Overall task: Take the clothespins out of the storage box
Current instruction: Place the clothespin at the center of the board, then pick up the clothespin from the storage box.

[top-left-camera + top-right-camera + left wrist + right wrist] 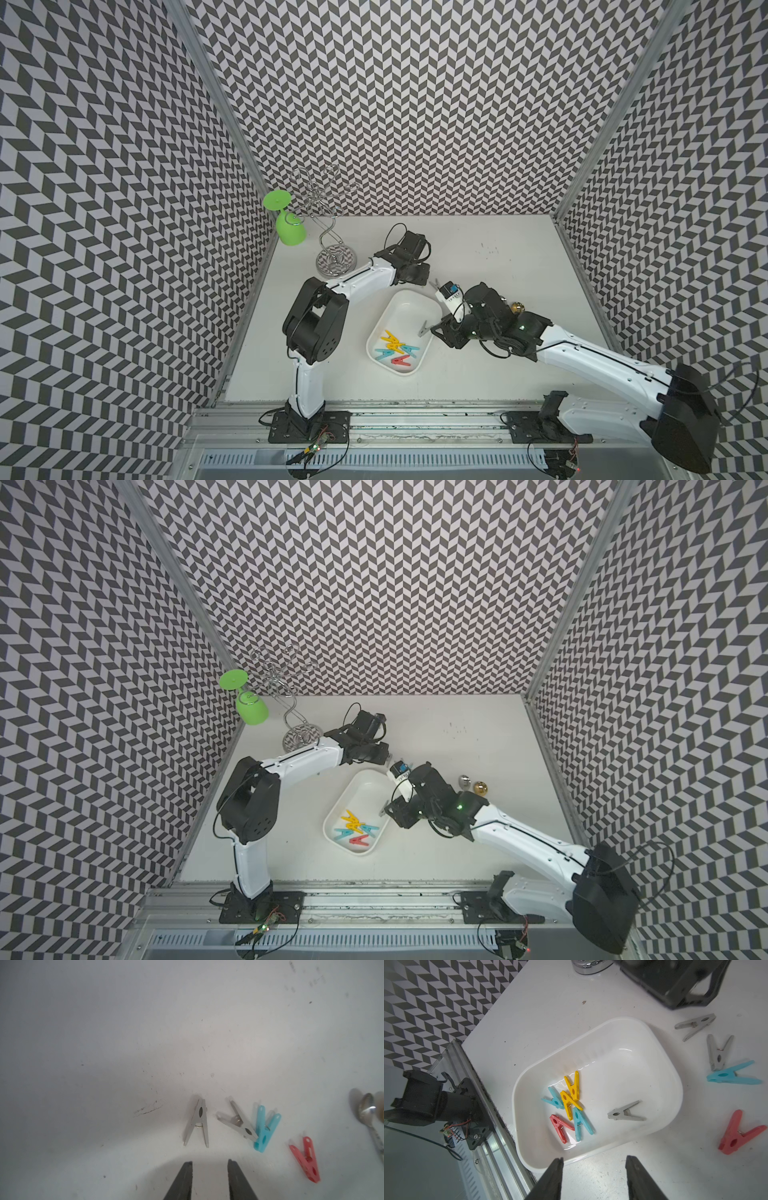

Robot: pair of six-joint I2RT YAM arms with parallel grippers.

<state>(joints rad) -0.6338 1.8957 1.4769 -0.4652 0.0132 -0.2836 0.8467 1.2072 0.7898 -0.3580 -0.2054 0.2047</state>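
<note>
Left gripper [209, 1164] hung low over the worktop [104, 1059], fingers spread, nothing between them. Just ahead of its tips lay a grey peg [197, 1124], not touching them, its open end turned toward the gripper. Beside that was a second grey peg [239, 1122], its nose against a teal peg [265, 1129], and further along a red peg [306, 1158]. All four lay flat on the worktop, outside the box. Past the red peg lay a silver spoon [369, 1113], and a top view showed a gold spoon [482, 787] next to it.

Over to the right gripper [592, 1162]: spread as well, and empty, poised at the near rim of the box [623, 1076]. The closest peg ahead of it was a lone grey peg [625, 1114], lying by itself inside the box. Further in sat a cluster at one end:
- two yellow pegs [574, 1087], crossed over each other
- two boxed teal pegs [581, 1124], one on each side of the yellow ones
- one boxed red peg [560, 1127] alongside

That made six pegs in the box and four out on the worktop, ten in all: three grey, three teal, two red, two yellow. There was one box and two spoons.
</note>
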